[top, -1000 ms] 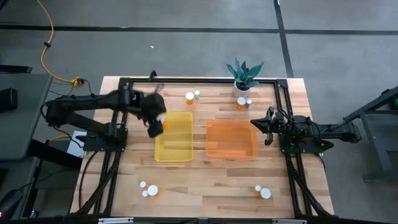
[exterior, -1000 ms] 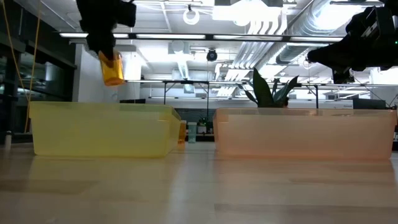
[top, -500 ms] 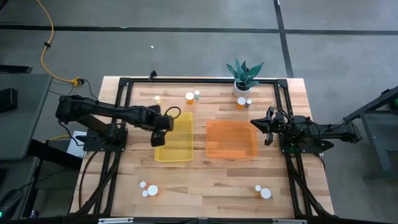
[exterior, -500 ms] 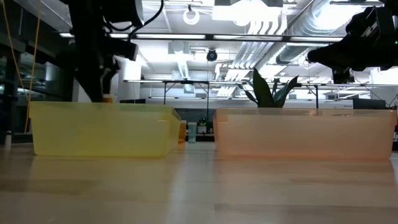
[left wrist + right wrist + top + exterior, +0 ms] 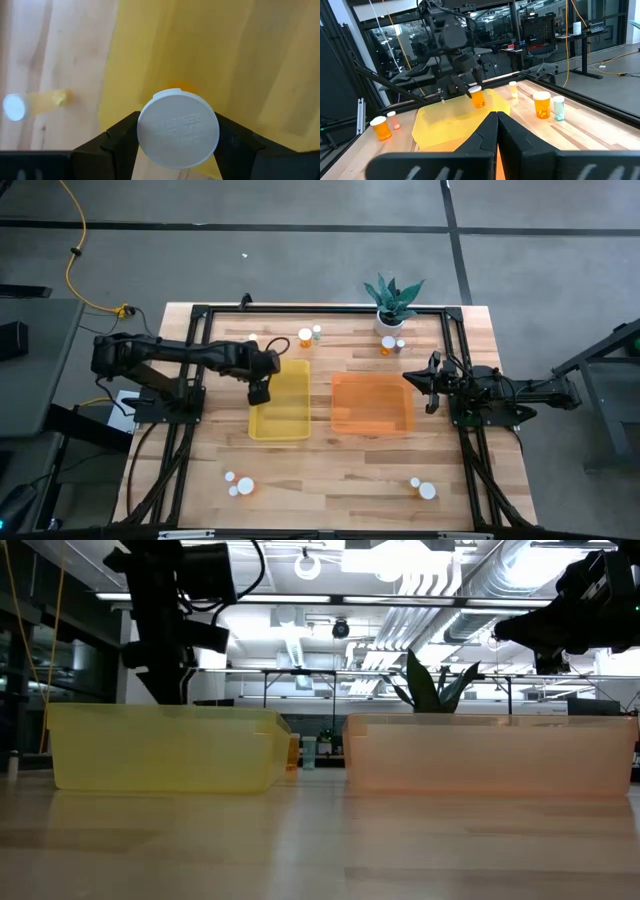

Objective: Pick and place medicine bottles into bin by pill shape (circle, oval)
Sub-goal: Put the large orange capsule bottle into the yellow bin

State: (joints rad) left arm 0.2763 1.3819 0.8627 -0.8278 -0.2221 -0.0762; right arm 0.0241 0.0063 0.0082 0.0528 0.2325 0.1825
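Note:
My left gripper [image 5: 260, 388] is shut on an amber medicine bottle with a white cap [image 5: 177, 134] over the left part of the yellow bin [image 5: 285, 425]. The right wrist view shows the bottle [image 5: 478, 98] upright under the fingers. In the low view the yellow wall [image 5: 160, 750] hides it. My right gripper [image 5: 431, 385] waits shut beside the right end of the orange bin [image 5: 372, 405]. Other bottles stand at the far edge [image 5: 305, 335] [image 5: 387, 343] and near the front corners [image 5: 245, 486] [image 5: 427, 491]. My left gripper pinches the white cap by its two opposite sides [image 5: 147, 135] between its two fingers [image 5: 122, 132]. The fingers come from above, pointing down. The bottle hangs upright below them, over the yellow bin's floor; whether its base touches the floor I cannot tell.
A potted plant [image 5: 392, 300] stands at the far edge behind the orange bin. A small bottle [image 5: 253, 338] stands on the wood just beyond the yellow bin's far left corner. Black frame rails run along the table's sides.
My left gripper has gone down with the amber bottle, from well above the yellow bin's rim to behind its wall, and has tipped a little, pointing steeply down. It stays shut on the bottle.

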